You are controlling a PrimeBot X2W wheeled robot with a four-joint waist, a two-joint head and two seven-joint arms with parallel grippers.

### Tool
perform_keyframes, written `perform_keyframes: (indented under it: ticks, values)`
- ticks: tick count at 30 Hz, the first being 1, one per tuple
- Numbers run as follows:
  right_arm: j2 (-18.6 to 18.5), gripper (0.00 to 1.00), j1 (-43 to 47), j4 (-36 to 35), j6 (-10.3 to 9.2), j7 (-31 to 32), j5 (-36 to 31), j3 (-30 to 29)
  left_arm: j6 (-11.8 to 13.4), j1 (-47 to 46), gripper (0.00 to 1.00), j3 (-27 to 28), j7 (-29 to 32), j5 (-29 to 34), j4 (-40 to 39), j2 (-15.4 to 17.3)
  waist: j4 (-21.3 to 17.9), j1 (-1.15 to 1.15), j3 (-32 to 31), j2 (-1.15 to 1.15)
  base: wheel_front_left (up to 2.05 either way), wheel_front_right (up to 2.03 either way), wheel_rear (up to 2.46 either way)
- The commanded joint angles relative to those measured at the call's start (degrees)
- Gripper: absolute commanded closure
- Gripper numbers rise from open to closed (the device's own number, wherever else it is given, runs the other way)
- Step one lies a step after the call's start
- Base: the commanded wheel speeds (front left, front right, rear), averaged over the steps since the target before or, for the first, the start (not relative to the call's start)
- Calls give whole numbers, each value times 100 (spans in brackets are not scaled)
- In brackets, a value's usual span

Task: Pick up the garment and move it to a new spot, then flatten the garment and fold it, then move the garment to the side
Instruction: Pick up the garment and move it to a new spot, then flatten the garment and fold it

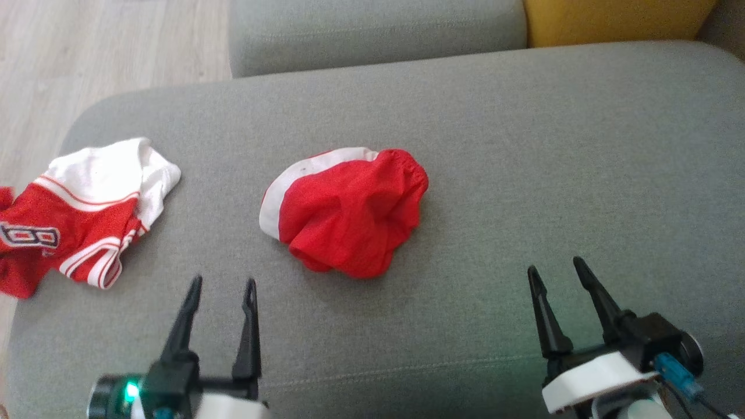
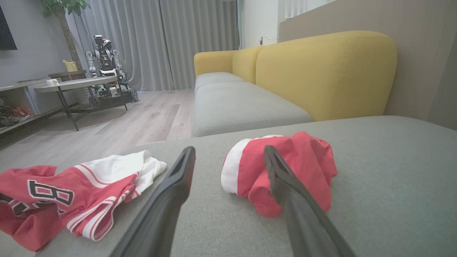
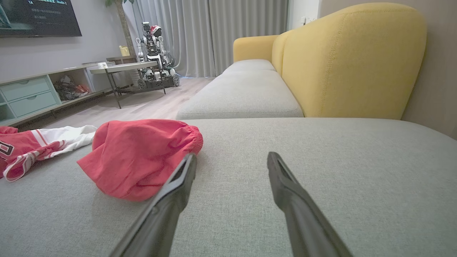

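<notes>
Lying crumpled near the middle of the grey sofa cushion (image 1: 524, 145), the red garment (image 1: 349, 218) with its white band touches neither gripper; the left gripper (image 1: 224, 280) hovers near its lower-left side, fingers spread and empty; the right gripper (image 1: 554, 265) stands well to its right, likewise spread and empty; a red-and-white jersey (image 1: 81, 215) sprawls at the cushion's left edge.
</notes>
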Motion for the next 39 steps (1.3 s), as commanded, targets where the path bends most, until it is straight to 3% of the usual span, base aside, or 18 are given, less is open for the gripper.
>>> perform_keyframes:
  ticks: [1, 19, 39]
  values:
    - [-20, 0, -118, -158, -1, -31, -51, 150, -56, -84, 0, 224, -43, 117, -170, -44, -35, 0, -90, 0, 0, 0, 0]
    - [-20, 0, -31, -125, -1, -31, 11, 128, -442, 238, 0, 625, -43, 502, -85, -453, -179, 0, -245, 0, 0, 0, 0]
    - [-20, 0, -30, -94, -1, -31, 19, 146, -598, 300, 0, 738, -43, 507, 145, -633, -177, 0, -246, 0, 0, 0, 0]
